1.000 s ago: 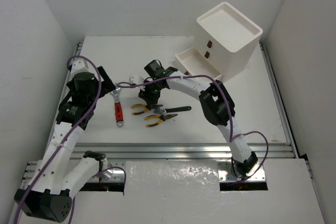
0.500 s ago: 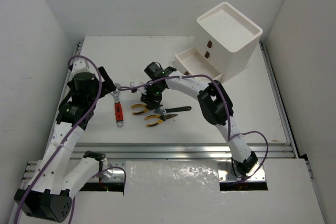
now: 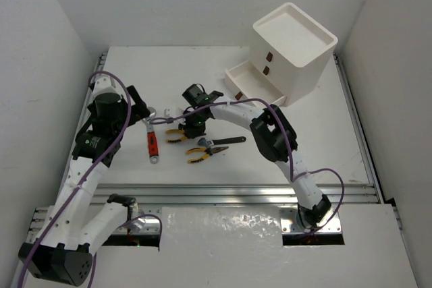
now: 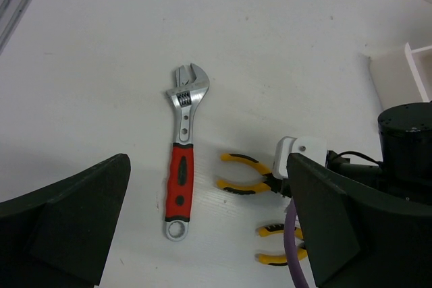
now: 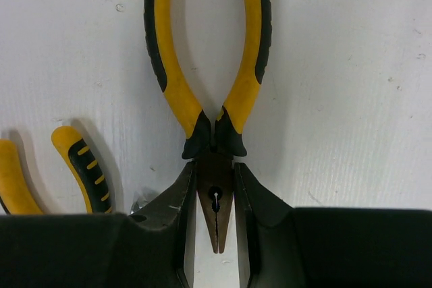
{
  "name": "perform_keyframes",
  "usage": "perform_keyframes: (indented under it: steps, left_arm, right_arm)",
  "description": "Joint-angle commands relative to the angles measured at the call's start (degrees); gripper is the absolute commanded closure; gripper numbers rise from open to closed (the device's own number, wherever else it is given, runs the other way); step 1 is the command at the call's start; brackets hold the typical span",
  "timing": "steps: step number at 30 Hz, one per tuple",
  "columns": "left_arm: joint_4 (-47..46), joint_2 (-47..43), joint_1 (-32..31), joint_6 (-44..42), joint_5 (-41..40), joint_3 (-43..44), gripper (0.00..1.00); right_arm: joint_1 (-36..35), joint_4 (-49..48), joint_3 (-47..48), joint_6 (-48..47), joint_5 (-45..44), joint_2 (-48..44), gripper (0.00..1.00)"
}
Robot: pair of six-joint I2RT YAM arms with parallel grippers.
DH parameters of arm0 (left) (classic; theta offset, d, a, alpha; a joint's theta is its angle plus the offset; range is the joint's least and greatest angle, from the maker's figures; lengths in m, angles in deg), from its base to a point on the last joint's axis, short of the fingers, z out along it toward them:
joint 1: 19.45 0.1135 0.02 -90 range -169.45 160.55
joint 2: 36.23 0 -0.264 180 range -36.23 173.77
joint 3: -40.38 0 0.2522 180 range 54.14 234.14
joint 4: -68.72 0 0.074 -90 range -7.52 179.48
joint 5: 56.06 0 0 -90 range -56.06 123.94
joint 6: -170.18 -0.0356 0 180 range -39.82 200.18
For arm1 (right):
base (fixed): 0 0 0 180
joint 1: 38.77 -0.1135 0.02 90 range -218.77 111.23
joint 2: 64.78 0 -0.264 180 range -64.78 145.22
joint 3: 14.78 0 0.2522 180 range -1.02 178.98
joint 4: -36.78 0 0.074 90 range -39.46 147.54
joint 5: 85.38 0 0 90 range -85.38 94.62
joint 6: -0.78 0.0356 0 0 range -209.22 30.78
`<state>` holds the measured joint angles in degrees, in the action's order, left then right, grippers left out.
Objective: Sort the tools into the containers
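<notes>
White table (image 3: 324, 153): right claw (image 5: 214, 187) pinches the far yellow pliers (image 5: 202, 65) at the nose; left claw (image 4: 206, 217) spread wide above red wrench (image 4: 181, 166).

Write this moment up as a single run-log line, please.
right fingers: shut on yellow-handled pliers at pivot | left fingers: open, empty | red-handled adjustable wrench: untouched

White table (image 3: 324, 139) sat boxed in by plain white walls (image 3: 40, 65), aluminium rails (image 3: 223, 193) along its near edge, light even.

2nd pliers (image 5: 81, 166) run off the left edge, head behind right gripper (image 5: 216, 173)
</notes>
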<state>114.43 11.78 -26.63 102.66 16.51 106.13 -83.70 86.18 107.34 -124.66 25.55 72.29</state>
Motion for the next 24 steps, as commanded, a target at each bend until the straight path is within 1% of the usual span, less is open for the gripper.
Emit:
perform_keyframes:
  steps: [1,4,5,7,10,14,17,24]
  left_arm:
    - [-2.7,-0.6,0.1,-0.9,0.6,-0.1,0.0]
    - [-2.7,-0.8,0.1,-0.9,0.6,-0.2,0.0]
    - [-2.7,-0.8,0.1,-0.9,0.6,-0.2,0.0]
    - [-2.7,-0.7,0.1,-0.9,0.7,-0.1,0.0]
    - [-2.7,-0.7,0.1,-0.9,0.7,-0.1,0.0]
    - [-2.7,-0.7,0.1,-1.0,0.6,-0.2,0.0]
    - [-2.7,-0.7,0.1,-1.0,0.7,-0.1,0.0]
    - [-2.8,-0.6,0.1,-1.0,0.9,-0.1,0.0]
  right_arm:
    - [-1.4,-3.9,-4.4,-1.8,-3.7,1.2,1.0]
    - [-1.1,-7.9,-6.0,1.0,-4.3,-0.8,1.0]
    - [-1.0,-11.6,-7.0,3.1,-5.5,-1.8,1.0]
    - [-0.5,-14.3,-9.3,4.7,-5.5,-3.8,1.0]
    - [-0.4,-19.9,-11.8,8.9,-6.9,-8.8,1.0]
    - [-0.4,-22.7,-14.0,10.8,-9.7,-12.4,1.0]
    - [-0.1,-24.8,-16.1,11.9,-14.2,-14.5,1.0]
    - [2.1,-26.9,-17.3,15.4,-17.9,-17.8,1.0]
